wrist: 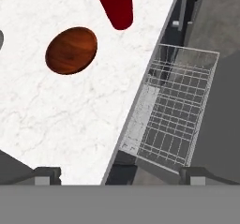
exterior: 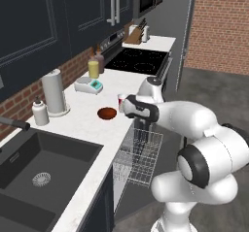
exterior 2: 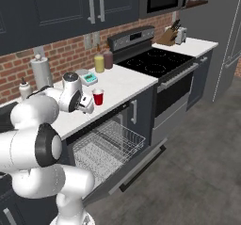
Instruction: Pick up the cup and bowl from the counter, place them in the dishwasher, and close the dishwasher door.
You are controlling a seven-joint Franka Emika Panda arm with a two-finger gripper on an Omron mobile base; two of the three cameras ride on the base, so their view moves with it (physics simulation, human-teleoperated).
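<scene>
No writing is legible anywhere. Taking the sink [exterior: 44, 170] as landmark: right of it on the counter [wrist: 70, 115] lies the bowl [wrist: 71, 50], then the cup [wrist: 115, 3], then the pulled-out dishwasher rack [wrist: 176, 115]. The right base view shows the lowered dishwasher door [exterior 2: 136, 167]. The gripper [wrist: 121, 175], fingers apart and empty, hovers over the counter edge, clear of both.

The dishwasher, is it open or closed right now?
Open. The dishwasher door hangs partway down at a slant, and the silver wire rack is pulled out over it with nothing in it.
</scene>
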